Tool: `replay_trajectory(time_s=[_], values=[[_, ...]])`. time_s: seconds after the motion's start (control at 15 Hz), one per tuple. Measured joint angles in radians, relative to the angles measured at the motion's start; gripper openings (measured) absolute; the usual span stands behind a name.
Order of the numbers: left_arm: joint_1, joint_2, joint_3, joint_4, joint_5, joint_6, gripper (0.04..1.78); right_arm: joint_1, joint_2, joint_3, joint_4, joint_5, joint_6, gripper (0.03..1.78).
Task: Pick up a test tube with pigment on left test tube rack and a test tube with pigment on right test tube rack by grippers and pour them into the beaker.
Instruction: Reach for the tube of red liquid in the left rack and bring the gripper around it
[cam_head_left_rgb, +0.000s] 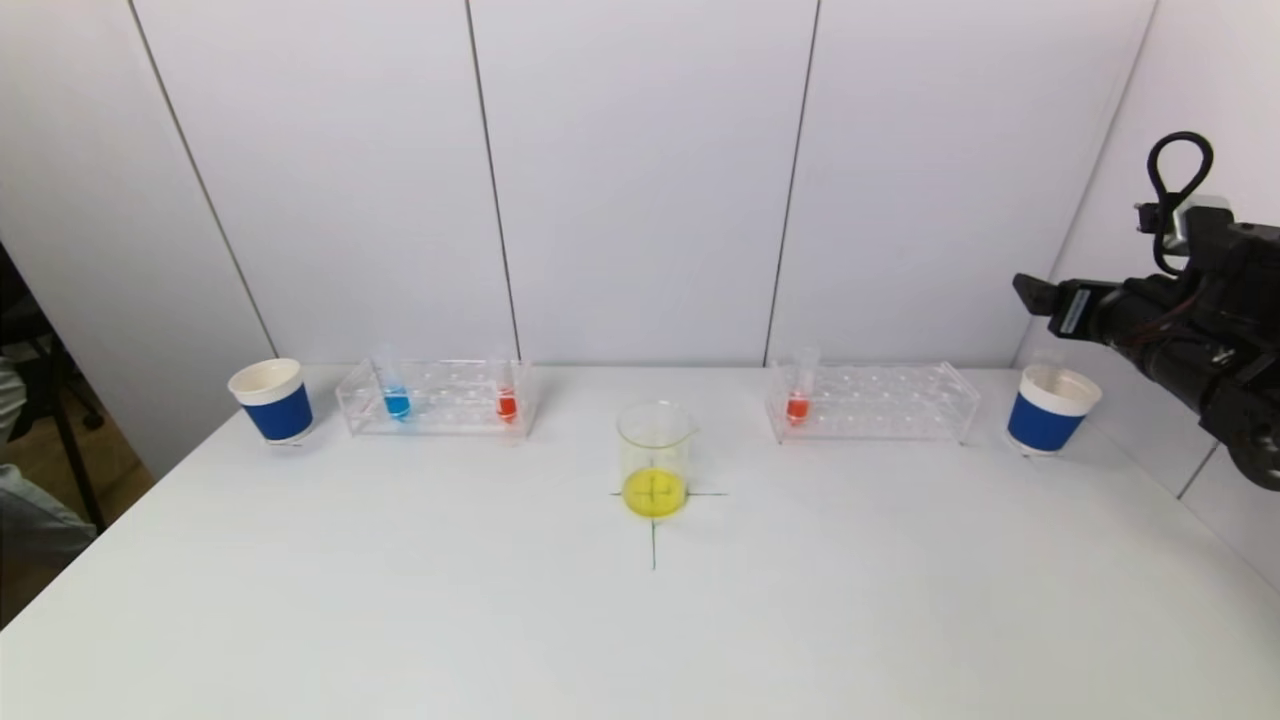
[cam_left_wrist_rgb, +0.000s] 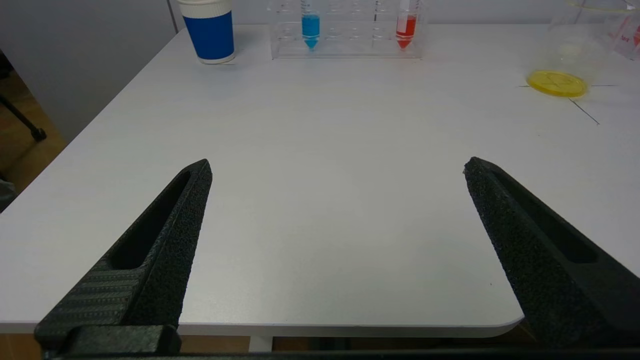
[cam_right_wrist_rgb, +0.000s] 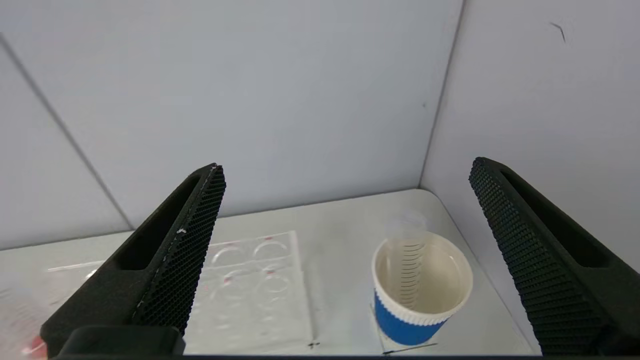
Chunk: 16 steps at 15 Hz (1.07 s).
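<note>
The left rack (cam_head_left_rgb: 435, 397) holds a blue-pigment tube (cam_head_left_rgb: 396, 400) and a red-pigment tube (cam_head_left_rgb: 507, 403). The right rack (cam_head_left_rgb: 870, 400) holds one red-pigment tube (cam_head_left_rgb: 797, 405). The glass beaker (cam_head_left_rgb: 655, 460) stands mid-table with yellow liquid in it. My right gripper (cam_head_left_rgb: 1035, 292) hovers high at the far right; in the right wrist view it (cam_right_wrist_rgb: 347, 170) is open and empty near the right blue cup. My left gripper (cam_left_wrist_rgb: 337, 167) is open and empty over the table's near left edge, out of the head view, facing both tubes (cam_left_wrist_rgb: 310, 30), (cam_left_wrist_rgb: 405, 30).
A blue paper cup (cam_head_left_rgb: 272, 400) stands left of the left rack. A second blue cup (cam_head_left_rgb: 1050, 410) stands right of the right rack and holds an empty clear tube (cam_right_wrist_rgb: 410, 260). White walls close the back and right sides.
</note>
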Motion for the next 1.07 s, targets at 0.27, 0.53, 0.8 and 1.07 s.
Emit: replay_trajectory(time_s=[0.27, 0.53, 0.8, 1.07], values=[[0.0, 0.0, 0.0, 0.0, 0.0, 0.0, 1.76, 0.073, -0.218, 0.166, 0.001, -0.002, 0.001, 1.77], [0.0, 0.0, 0.0, 0.0, 0.0, 0.0, 1.76, 0.123, -0.457, 0.347, 0.009, -0.009, 0.001, 1.77], [0.0, 0.0, 0.0, 0.0, 0.0, 0.0, 1.76, 0.134, -0.687, 0.496, 0.018, -0.049, -0.002, 1.77], [0.0, 0.0, 0.0, 0.0, 0.0, 0.0, 1.76, 0.134, -0.887, 0.618, 0.032, -0.103, -0.015, 1.77]])
